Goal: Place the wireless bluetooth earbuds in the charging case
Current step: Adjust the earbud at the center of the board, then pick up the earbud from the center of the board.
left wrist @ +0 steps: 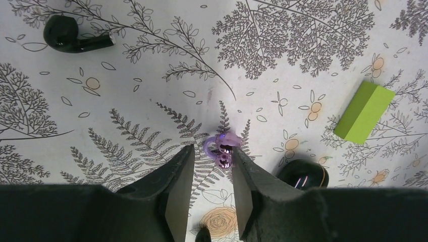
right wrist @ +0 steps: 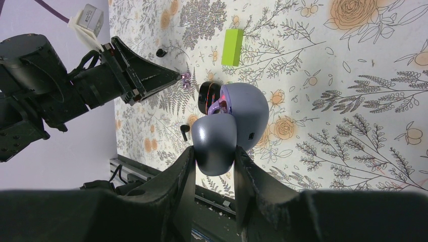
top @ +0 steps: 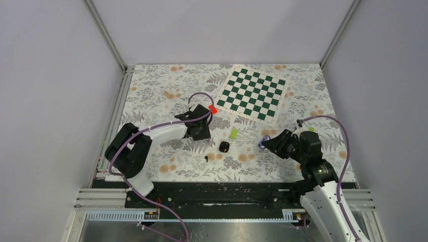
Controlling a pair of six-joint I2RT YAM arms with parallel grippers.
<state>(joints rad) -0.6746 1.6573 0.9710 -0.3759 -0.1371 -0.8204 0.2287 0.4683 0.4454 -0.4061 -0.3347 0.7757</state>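
Observation:
My right gripper (right wrist: 213, 151) is shut on the charging case (right wrist: 248, 108), a glossy slate-grey open clamshell with a lilac inside, gripped by one half and held above the table (top: 263, 143). My left gripper (left wrist: 214, 151) is open and points down at the table (top: 208, 138). A tiny lilac piece with two glossy dark nubs (left wrist: 222, 148) lies at its fingertips and touches the right one. One black stemmed earbud (left wrist: 75, 38) lies farther ahead. Another (top: 206, 159) lies just behind the left gripper.
A glossy black pebble with a thin gold seam (top: 224, 146) lies on the floral cloth right of my left gripper (left wrist: 303, 174). A lime-green block (top: 233, 133) lies beyond it. A red block (top: 213, 109) sits by the left wrist. A green chessboard (top: 252, 93) lies at the back.

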